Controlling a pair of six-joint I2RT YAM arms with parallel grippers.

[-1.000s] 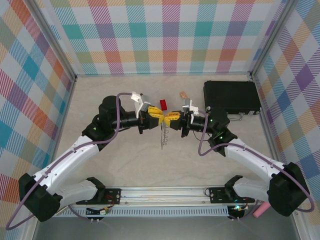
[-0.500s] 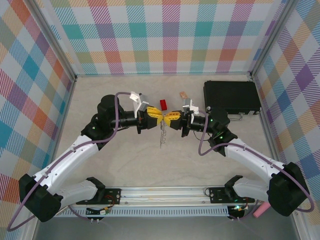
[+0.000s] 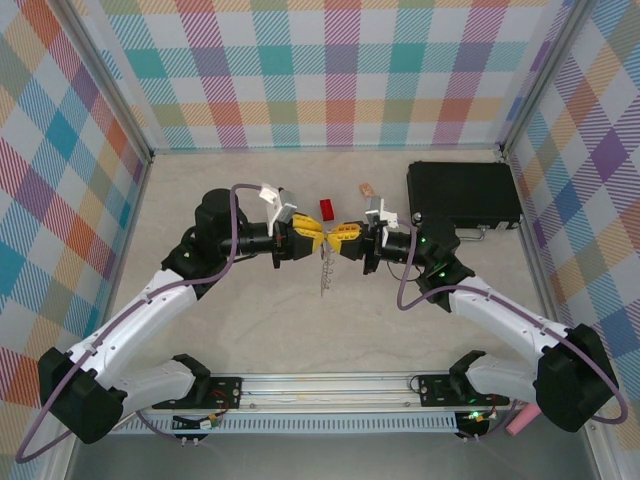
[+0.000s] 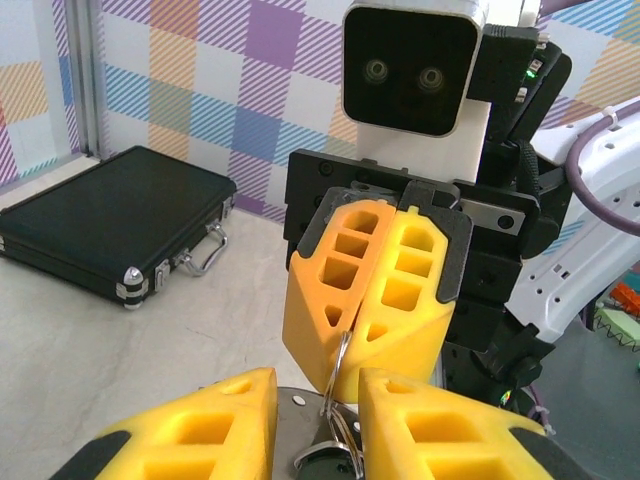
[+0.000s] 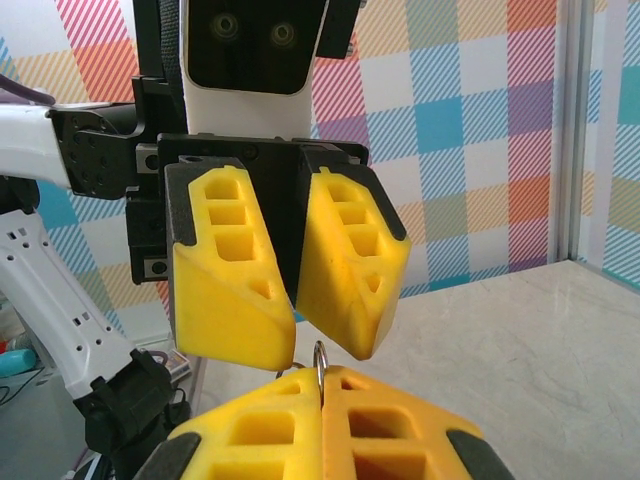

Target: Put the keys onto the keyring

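While the right tool point(image 5: 320, 378) is clamping the keyring point(image 3: 324, 272), the left tool point(image 4: 315, 380) is straddling it; whether it is gripping, I cannot tell.

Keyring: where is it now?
Top view, mid-table: the keyring dangles where the two claws meet, its top pinched by the right claw, opposite the left claw.

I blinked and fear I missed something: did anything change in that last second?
Hardly. The left arm shifted very slightly and the dangling ring barely swayed. Both sets of jaws stayed tip to tip, the right jaws still shut on the ring's wire loop; the black case stayed put.
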